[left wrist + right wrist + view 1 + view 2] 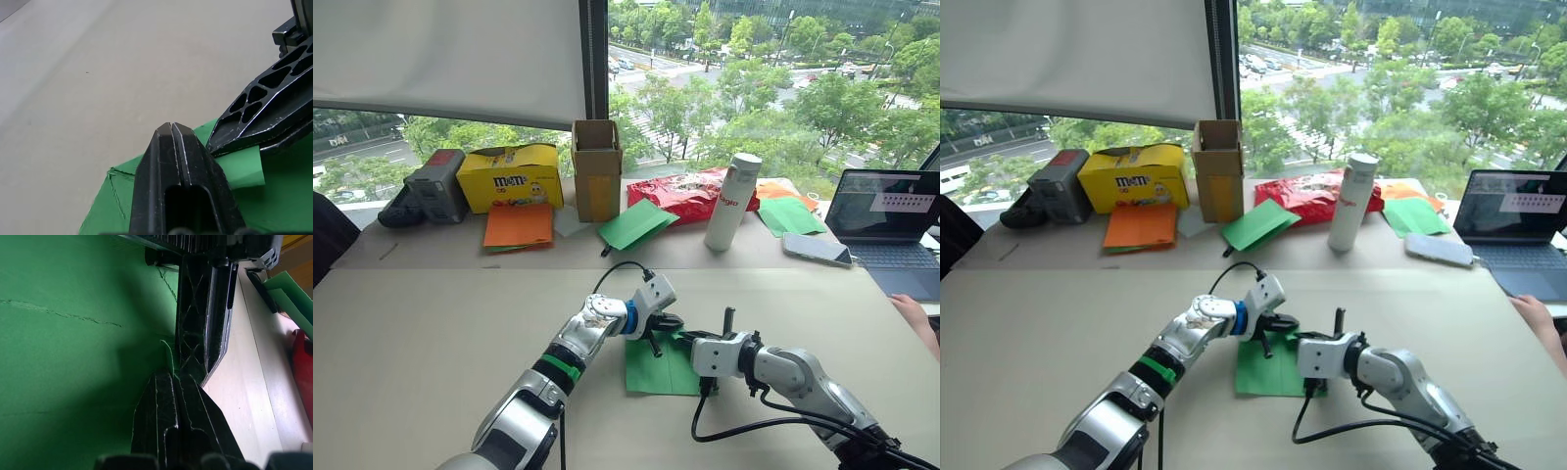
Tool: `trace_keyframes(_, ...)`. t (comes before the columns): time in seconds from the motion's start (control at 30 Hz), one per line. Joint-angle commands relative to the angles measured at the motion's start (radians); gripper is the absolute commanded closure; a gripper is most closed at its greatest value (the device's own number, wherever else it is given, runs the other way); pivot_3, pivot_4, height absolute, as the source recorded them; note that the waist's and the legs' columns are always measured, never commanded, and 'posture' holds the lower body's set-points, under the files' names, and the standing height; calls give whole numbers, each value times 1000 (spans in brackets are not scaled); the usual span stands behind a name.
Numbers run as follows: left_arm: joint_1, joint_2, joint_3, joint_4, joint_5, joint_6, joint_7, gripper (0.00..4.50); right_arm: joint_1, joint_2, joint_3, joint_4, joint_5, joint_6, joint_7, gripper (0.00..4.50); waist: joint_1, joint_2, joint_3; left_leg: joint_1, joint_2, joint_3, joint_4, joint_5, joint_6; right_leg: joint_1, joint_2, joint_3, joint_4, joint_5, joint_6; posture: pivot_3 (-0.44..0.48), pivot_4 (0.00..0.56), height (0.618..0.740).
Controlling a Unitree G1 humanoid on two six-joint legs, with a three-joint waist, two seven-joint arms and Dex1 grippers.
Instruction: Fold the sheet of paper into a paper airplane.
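The sheet of paper (661,370) lies flat on the tan table in front of me, bright green, with crease lines (58,313) and a folded corner (115,176). Both grippers meet over its far edge. My left gripper (658,331) is shut, its tip (171,128) resting at the paper's edge with nothing seen between the fingers. My right gripper (685,336) comes in from the right and is shut (171,377) on a small raised flap of the sheet (242,166). The two gripper tips nearly touch.
Along the back of the table stand a yellow box (509,176), a cardboard box (596,168), orange sheets (519,225), spare green sheets (634,223), a red bag (690,191) and a white bottle (732,201). A phone (816,249), a laptop (886,211) and a person's hand (915,318) are at the right.
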Motion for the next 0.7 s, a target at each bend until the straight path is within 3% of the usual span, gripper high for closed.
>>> trace_keyframes(0.03, -20, -8, 3, 39, 29, -6, 15, 4500, 24, -7, -6, 7, -20, 18, 7, 4448, 2, 0, 0, 0, 0, 0, 0, 0, 0, 0, 0, 0, 0, 0, 0, 0, 150, 740)
trace_keyframes(0.13, -14, -1, -26, 46, 57, -2, -2, 4500, 35, 0, -16, 4, 8, 34, 18, 4448, 4, 0, 0, 0, -1, 0, 0, -2, 4, 0, -1, 0, 0, 0, -1, 0, 150, 740)
trace_keyframes(0.23, 10, 2, -50, 16, 57, 37, -37, 4500, 79, -16, -46, -11, 75, 29, 45, 3653, 6, 0, 0, 0, -1, 0, 0, -2, 4, 1, -1, 0, 0, 1, -2, 0, 150, 740)
trace_keyframes(0.3, 12, 6, -60, 9, 69, 42, -38, 4500, 108, -39, -66, -35, 84, 22, 54, 2879, 8, 0, 0, 0, -1, 0, 1, -2, 3, 1, -1, 0, 0, 2, -3, 0, 150, 740)
trace_keyframes(0.37, 16, 14, -71, 12, 89, 33, -32, 4500, 174, -45, -138, -116, 231, 139, 116, 2295, 14, 0, 0, 0, -1, 0, 1, -2, 4, 2, -1, -1, 0, 2, -3, 0, 150, 740)
trace_keyframes(0.47, 21, 19, -72, 16, 100, 29, -31, 4500, 228, -43, -262, -228, 483, 332, 199, 2295, 15, -1, -1, 0, 0, -1, 1, -4, 6, 3, -1, -2, -1, 2, -3, 0, 150, 740)
trace_keyframes(0.57, 21, 21, -73, 15, 101, 31, -35, 4500, 221, -46, -337, -272, 612, 433, 236, 2295, 8, -1, -1, 0, 0, -1, 1, -5, 8, 3, -1, -1, -1, 3, -4, 0, 150, 740)
trace_keyframes(0.7, 23, 21, -72, 15, 103, 32, -35, 4500, 131, 4, -339, -238, 629, 513, 190, 3455, 7, -1, -1, 0, 1, -2, 1, -5, 8, 2, -1, -1, -1, 3, -5, 0, 150, 740)
